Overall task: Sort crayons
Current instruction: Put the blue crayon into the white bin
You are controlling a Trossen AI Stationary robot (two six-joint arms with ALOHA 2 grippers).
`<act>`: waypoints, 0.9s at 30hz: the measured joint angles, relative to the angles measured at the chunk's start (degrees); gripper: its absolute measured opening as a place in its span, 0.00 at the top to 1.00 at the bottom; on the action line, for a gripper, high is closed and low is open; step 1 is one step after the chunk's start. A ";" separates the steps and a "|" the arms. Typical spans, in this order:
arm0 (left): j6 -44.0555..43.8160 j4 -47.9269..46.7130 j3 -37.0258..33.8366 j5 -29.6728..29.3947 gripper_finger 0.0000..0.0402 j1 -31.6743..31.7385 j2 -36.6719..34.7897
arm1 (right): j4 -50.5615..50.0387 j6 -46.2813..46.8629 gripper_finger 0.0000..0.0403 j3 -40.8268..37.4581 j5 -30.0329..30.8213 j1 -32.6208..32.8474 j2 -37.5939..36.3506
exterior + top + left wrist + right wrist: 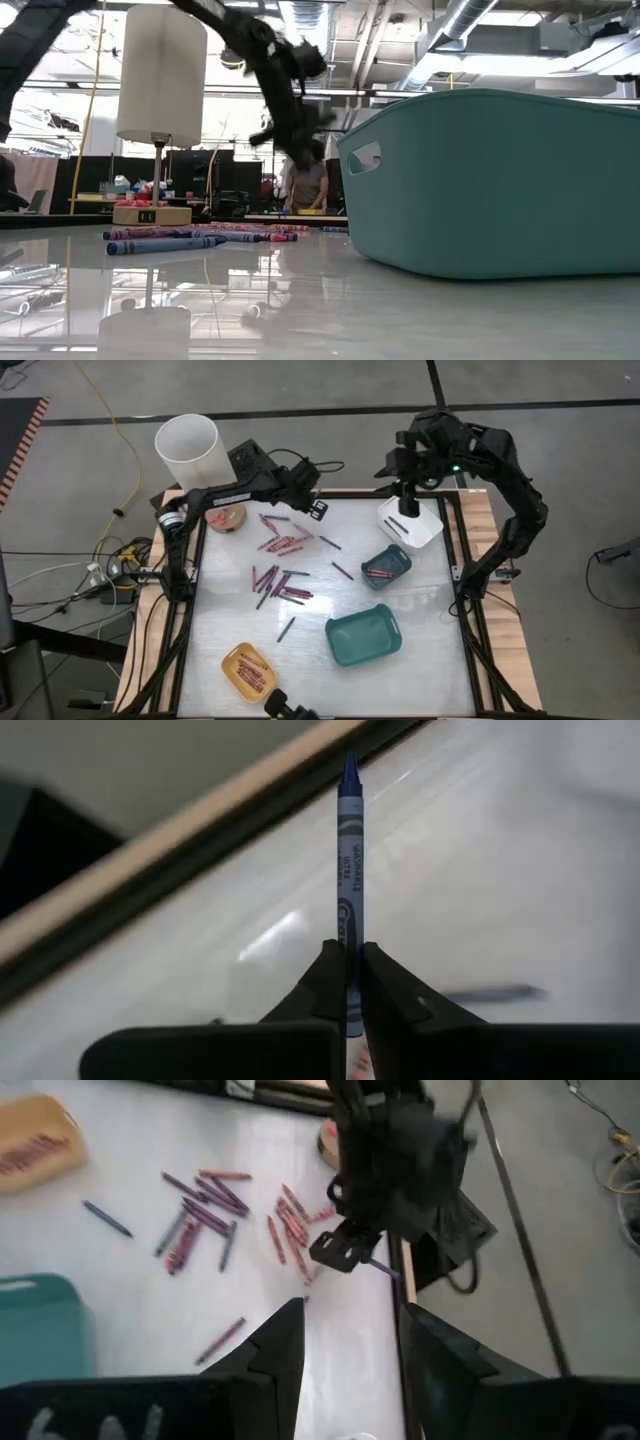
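Observation:
Several red, pink, purple and dark crayons [280, 575] lie loose on the white table top, mostly left of the middle; the low view shows them [165, 243] lying flat. My left gripper [318, 508] hangs above the table's far edge, shut on a blue crayon [349, 850]. The right wrist view shows that gripper [345, 1245] from across the table, above the crayons. My right gripper [405, 505] stands open and high over the white tray [412, 525], its fingers [285, 1345] holding nothing. My left gripper pinches the blue crayon between its two fingers at its blunt end [349, 970]. The crayon runs along the fingers and sticks out well past their tips, its point [348, 765] away from the gripper. It is lifted clear of the table, and the gripper slants downward.
A small teal tray [386, 565] with crayons and a large teal tray [363, 635] stand to the right. A yellow tray [248, 668] with red crayons sits near the front edge. A pinkish dish [225, 517] and a white bucket [188, 450] are at the far left.

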 joint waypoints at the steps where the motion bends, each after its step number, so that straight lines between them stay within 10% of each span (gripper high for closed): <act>1: 1.49 0.10 0.04 0.47 1.00 -0.46 -1.73 | -0.06 0.44 0.60 0.00 -1.17 -0.74 -0.49; 14: 12.34 4.09 -7.70 -4.45 1.00 -9.46 -33.12 | 3.28 4.83 0.60 -13.60 -13.28 -6.85 -7.29; 27: 11.27 40.65 -42.97 -4.38 1.00 -18.25 -54.40 | 66.78 20.41 0.60 -67.66 -16.65 -2.95 -21.14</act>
